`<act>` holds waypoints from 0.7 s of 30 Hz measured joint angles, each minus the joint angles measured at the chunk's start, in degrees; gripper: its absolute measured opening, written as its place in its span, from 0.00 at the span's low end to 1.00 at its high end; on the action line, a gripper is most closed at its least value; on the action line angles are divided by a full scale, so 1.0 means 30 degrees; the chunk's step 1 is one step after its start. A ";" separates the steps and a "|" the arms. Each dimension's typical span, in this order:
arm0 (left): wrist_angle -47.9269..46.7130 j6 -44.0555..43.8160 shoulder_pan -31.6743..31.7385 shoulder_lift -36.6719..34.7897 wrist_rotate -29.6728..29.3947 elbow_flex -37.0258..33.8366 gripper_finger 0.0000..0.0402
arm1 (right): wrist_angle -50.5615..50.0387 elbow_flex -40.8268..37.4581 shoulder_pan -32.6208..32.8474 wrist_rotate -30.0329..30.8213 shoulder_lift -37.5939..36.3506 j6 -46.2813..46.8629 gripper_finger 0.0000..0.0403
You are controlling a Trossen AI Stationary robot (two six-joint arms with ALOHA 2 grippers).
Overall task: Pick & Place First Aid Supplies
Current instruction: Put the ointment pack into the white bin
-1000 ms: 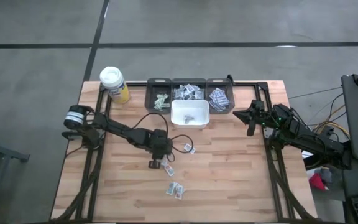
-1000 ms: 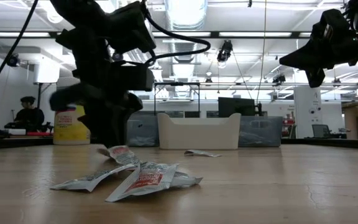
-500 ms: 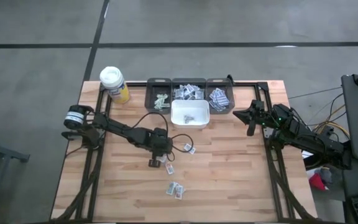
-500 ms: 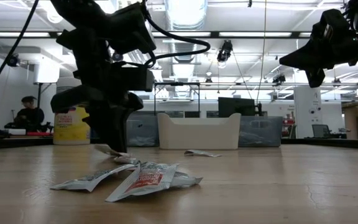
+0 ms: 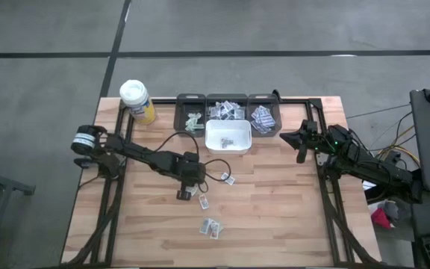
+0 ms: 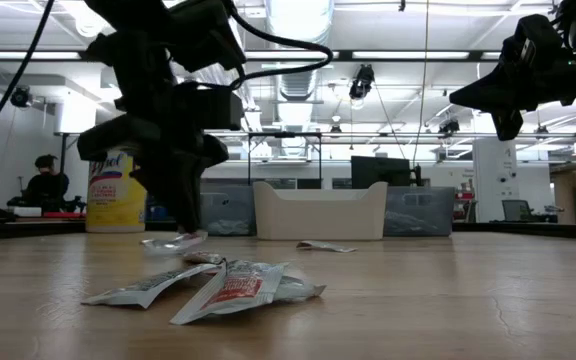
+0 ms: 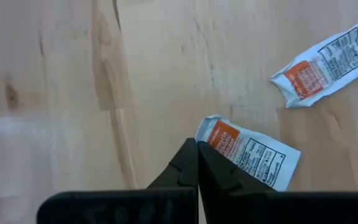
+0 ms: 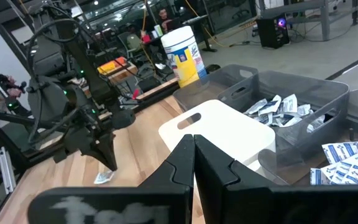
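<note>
Grey bins [image 5: 225, 115] hold sorted packets [image 5: 227, 111]; white tub [image 5: 228, 137] holds few.

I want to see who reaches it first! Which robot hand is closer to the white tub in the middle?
Left. The left gripper is shut on a packet just above the table, in front and to the left of the white tub. The right gripper waits farther off, at the table's right edge.

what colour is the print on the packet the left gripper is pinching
Orange-red block with black text on a white packet, clearest in the left wrist view.
</note>
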 joint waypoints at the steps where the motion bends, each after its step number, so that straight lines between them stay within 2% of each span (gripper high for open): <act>1: -0.0089 0.0054 0.0000 -0.0150 -0.0014 0.0003 0.00 | 0.0000 0.0000 -0.0007 0.0007 0.0000 0.0001 0.02; 9: -0.0368 0.0664 0.0105 -0.1282 -0.0137 -0.0005 0.00 | -0.0015 0.0000 0.0000 0.0006 0.0000 0.0002 0.02; 15: -0.0122 0.1370 0.0648 -0.2974 0.0006 0.0483 0.00 | -0.0022 0.0000 -0.0007 0.0011 -0.0005 -0.0004 0.02; 21: 0.4231 0.1739 0.1696 -0.4236 0.0008 0.0996 0.00 | 0.0000 0.0000 -0.0001 0.0029 0.0000 -0.0006 0.02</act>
